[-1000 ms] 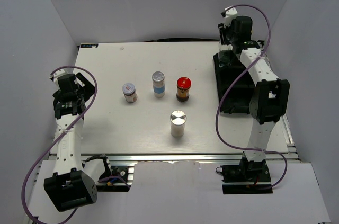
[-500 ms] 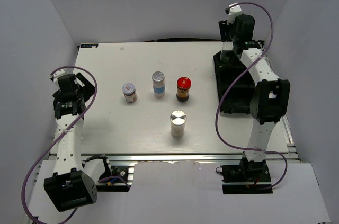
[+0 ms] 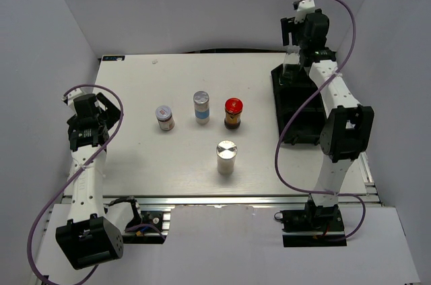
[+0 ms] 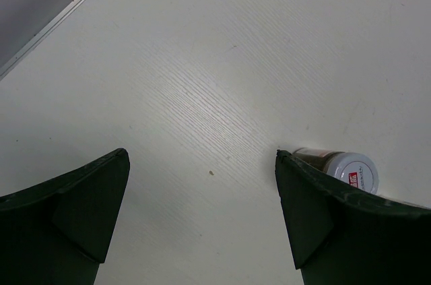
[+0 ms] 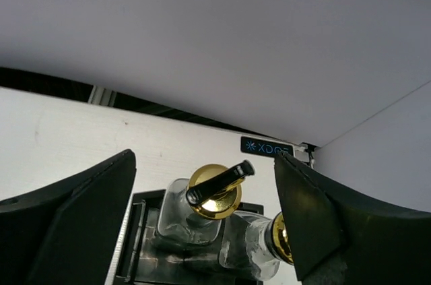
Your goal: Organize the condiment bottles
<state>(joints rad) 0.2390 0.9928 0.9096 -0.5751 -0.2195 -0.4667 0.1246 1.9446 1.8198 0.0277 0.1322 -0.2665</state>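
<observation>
Two clear glass bottles with gold pourer tops (image 5: 212,194) (image 5: 279,238) stand side by side in the far end of the black tray (image 5: 135,231). My right gripper (image 5: 205,155) hangs open above them, touching neither. From above, it (image 3: 296,37) is over the tray's far end, with one glass bottle (image 3: 291,62) below it. On the table stand a small red-and-white-lidded jar (image 3: 164,118), a blue-labelled shaker (image 3: 201,106), a red-lidded dark jar (image 3: 233,112) and a silver-capped white shaker (image 3: 226,157). My left gripper (image 4: 202,153) is open and empty over bare table, the small jar (image 4: 343,169) beyond its right finger.
The black compartment tray (image 3: 300,113) lies along the table's right side, under my right arm. Grey walls close in the back and both sides. My left arm (image 3: 84,130) stands near the table's left edge.
My right gripper has opened, let go of the glass bottle in the tray's far end, and lifted up and back from it. The left arm has not moved.
</observation>
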